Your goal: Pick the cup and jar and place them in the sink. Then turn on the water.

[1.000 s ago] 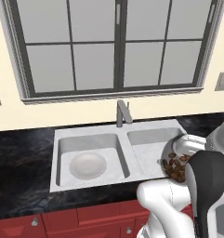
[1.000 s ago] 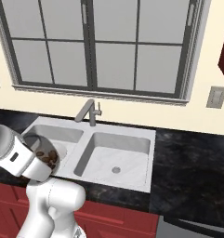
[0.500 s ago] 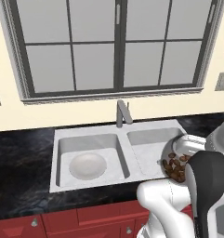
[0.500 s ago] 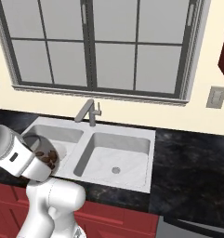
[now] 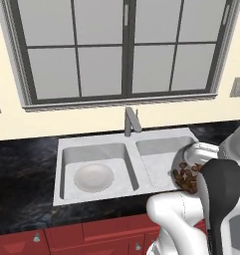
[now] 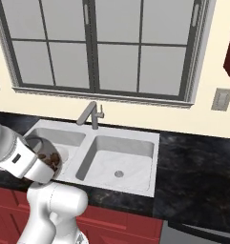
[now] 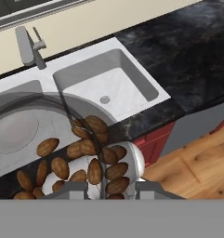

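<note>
Two basins make up the sink [image 5: 99, 149], which sits at the middle of the left base view, set into a black stone counter [image 5: 22, 164] under a large grey-framed window [image 5: 126, 50]. We see a grey faucet [image 5: 131, 121] at the sink's middle back and a round white dish [image 5: 93, 177] in the left basin.

At the right of that view the jar [image 5: 188, 172], clear glass with brown lumpy pieces inside, hangs over the right basin, partly hidden behind the robot's white and dark arm. In the right base view the jar [image 6: 46, 157] appears at the left edge, over the left-hand basin there, mostly covered by the arm, so only its rim and some brown pieces show.

In the hand view the jar [image 7: 81, 158] fills the lower left, very close to the camera and cut off by the bottom band. The gripper [image 7: 106, 190] shows as two dark finger tips at the bottom centre, set on either side of the jar's glass; we judge it to be pinching the jar, though the contact itself is hard to make out. Beyond it lie the sink [image 7: 118, 83], red cabinet fronts [image 7: 153, 144] and a wooden floor [image 7: 197, 172] at the lower right.

We cannot read any writing or labels anywhere.
</note>
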